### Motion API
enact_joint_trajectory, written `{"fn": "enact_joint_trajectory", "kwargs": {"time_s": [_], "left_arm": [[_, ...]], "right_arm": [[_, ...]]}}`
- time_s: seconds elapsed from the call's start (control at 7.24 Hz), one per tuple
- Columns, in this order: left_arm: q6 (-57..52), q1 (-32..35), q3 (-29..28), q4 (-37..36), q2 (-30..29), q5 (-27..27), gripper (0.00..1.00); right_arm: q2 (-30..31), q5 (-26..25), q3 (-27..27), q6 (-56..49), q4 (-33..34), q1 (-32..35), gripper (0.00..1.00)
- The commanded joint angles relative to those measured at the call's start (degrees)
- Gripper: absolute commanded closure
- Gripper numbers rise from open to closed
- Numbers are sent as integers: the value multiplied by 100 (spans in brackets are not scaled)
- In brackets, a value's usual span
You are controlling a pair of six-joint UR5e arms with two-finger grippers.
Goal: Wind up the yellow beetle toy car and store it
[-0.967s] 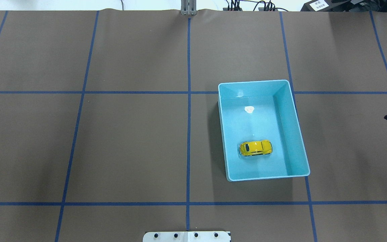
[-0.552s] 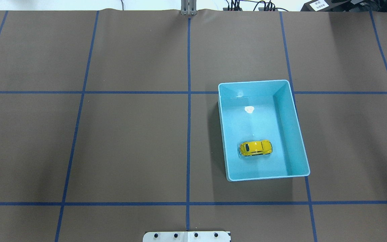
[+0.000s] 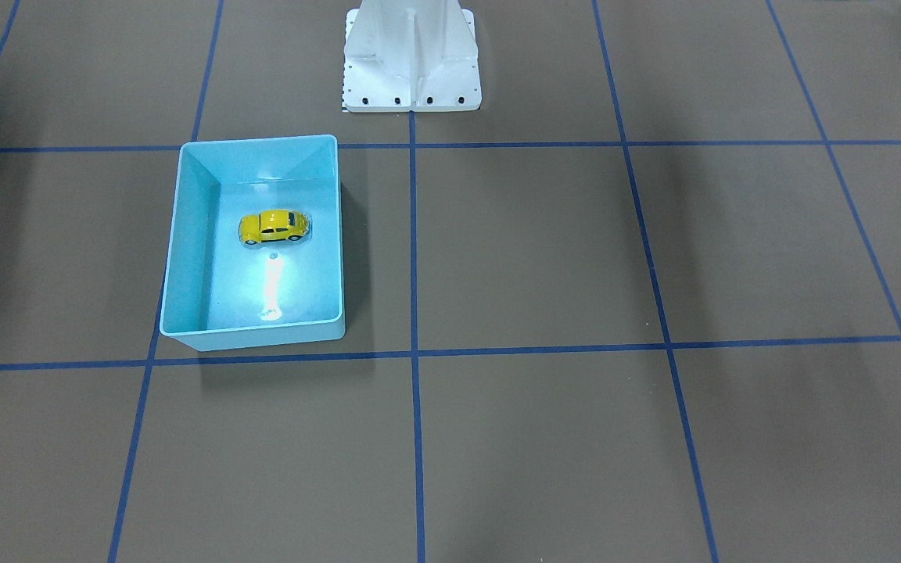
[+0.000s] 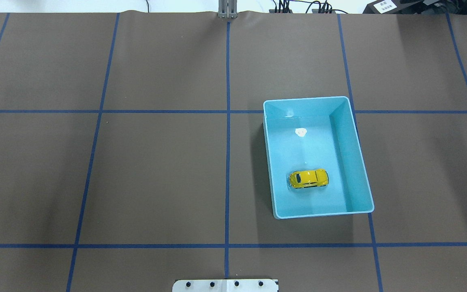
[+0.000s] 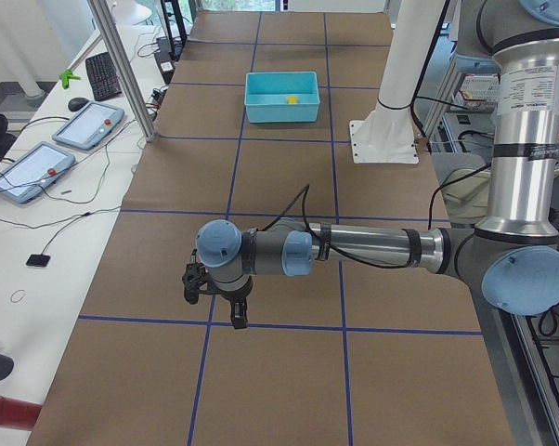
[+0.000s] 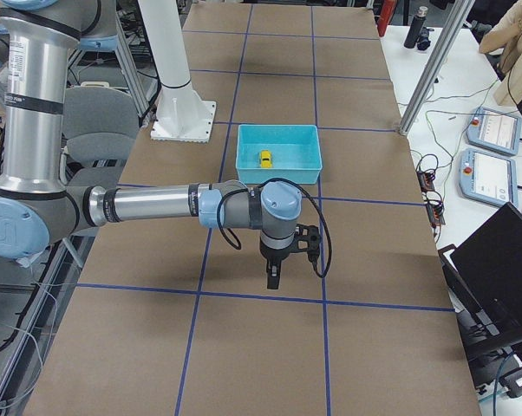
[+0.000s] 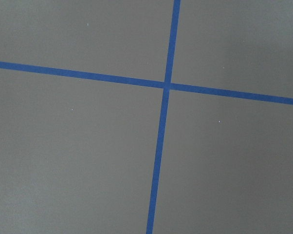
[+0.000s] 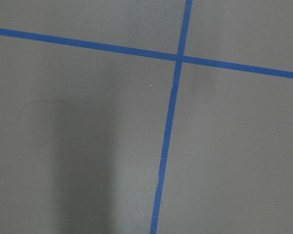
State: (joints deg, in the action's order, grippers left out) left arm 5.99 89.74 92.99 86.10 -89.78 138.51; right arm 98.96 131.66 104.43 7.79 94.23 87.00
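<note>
The yellow beetle toy car (image 4: 309,179) rests inside the blue bin (image 4: 351,162), seemingly stored (left gripper (image 5: 213,302) and right gripper (image 6: 289,256), far from the bin, opening indiscernible), so nothing but parking remains.

a robotics lab: blue-taped grid table (image 4: 156,170), teach pendants (image 5: 87,125), keyboard (image 5: 103,76), aluminium frame post (image 5: 123,74).

A brown mat (image 4: 156,178) gridded with blue tape (image 4: 228,162) lay beneath both pairs of jaws; a light-blue bin (image 4: 351,170) sat well apart from them; two tablets (image 5: 86,125) and a keyboard (image 5: 103,74) lay beyond the mat's edge.
</note>
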Motion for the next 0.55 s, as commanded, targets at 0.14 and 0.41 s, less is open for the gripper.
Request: {"fn": "enact_joint_trajectory", "kwargs": {"time_s": [0.14, 0.41], "left_arm": [[25, -1, -9, -6, -22, -8, 0], [34, -1, -79, -6, -48, -17, 0]], "right_arm": [[27, 0, -107, 1111, -36, 18, 0], [44, 35, -186, 1155, -27, 18, 0]]}}
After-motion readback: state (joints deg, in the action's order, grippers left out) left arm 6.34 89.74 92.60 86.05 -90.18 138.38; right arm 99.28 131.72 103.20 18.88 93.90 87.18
